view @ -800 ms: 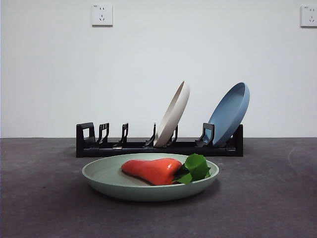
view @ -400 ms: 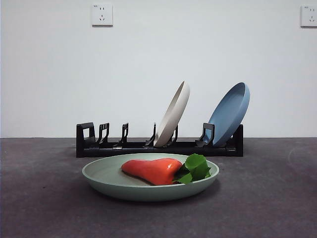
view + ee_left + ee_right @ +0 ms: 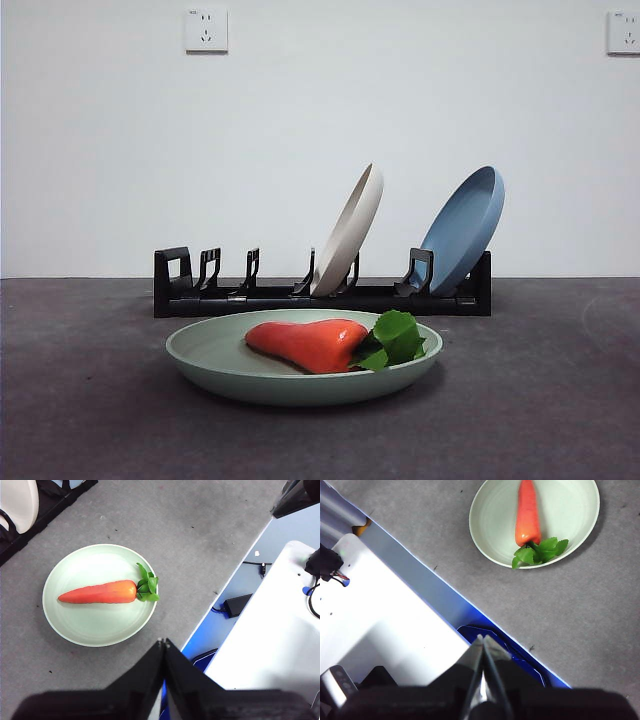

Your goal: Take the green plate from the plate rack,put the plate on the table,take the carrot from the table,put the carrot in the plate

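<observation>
Nothing moved; both grippers' jaws closed, empty.

Table (image 3: 90,400): dark grey-brown, felt-like surface, running back to a white wall. Lying directly on it: green plate (image 3: 215,350), sitting flat toward the front, midway between the side edges; plate rack (image 3: 270,297), long, black, standing just behind the plate, lying parallel to the table's far edge.
</observation>
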### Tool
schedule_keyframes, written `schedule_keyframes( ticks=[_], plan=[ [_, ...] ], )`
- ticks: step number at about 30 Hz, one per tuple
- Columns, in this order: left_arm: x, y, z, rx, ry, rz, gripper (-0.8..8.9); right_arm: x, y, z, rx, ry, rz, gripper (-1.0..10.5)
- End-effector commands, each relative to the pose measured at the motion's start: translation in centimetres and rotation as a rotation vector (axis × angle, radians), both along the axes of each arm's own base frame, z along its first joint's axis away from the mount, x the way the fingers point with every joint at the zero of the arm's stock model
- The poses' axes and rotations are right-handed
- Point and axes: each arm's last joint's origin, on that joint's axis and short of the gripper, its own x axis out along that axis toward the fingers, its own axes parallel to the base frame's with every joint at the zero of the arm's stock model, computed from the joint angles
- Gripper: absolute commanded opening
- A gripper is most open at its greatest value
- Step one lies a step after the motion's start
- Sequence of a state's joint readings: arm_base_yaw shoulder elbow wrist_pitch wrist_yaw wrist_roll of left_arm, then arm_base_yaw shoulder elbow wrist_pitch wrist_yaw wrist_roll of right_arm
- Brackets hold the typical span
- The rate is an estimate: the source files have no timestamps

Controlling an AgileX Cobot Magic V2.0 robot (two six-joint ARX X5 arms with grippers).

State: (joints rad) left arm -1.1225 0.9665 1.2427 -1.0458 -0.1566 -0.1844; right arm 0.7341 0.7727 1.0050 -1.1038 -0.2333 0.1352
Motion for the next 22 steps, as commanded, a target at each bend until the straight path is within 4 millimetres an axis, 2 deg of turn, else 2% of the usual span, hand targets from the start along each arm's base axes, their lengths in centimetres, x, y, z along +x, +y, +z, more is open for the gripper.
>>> schedule_keyframes(
  ticks=[1,7,13,17,22],
  plan=[
    [0.1,0.0,0.1,0.0,-0.038,-0.002,-0.03,0.0,0.0,0.0,0.003,0.001,-0.002,0.0],
    [2.0,2.0,2.3,-0.062,-0.318,0.13,-0.03,0.0,0.0,0.0,0.003,0.001,-0.002,0.0],
    [3.6,6.4,4.3,-0.232,-0.551,0.331,-0.03,0.0,0.0,0.0,0.003,0.0,-0.002,0.0],
    [3.3,9.2,3.5,-0.316,-0.693,0.427,-0.03,-0.1,0.0,0.0,0.004,-0.001,-0.002,0.0],
    [2.1,11.7,-0.1,-0.318,-0.838,0.58,-0.03,-0.1,0.0,0.0,0.004,-0.001,-0.002,0.0]
  ],
)
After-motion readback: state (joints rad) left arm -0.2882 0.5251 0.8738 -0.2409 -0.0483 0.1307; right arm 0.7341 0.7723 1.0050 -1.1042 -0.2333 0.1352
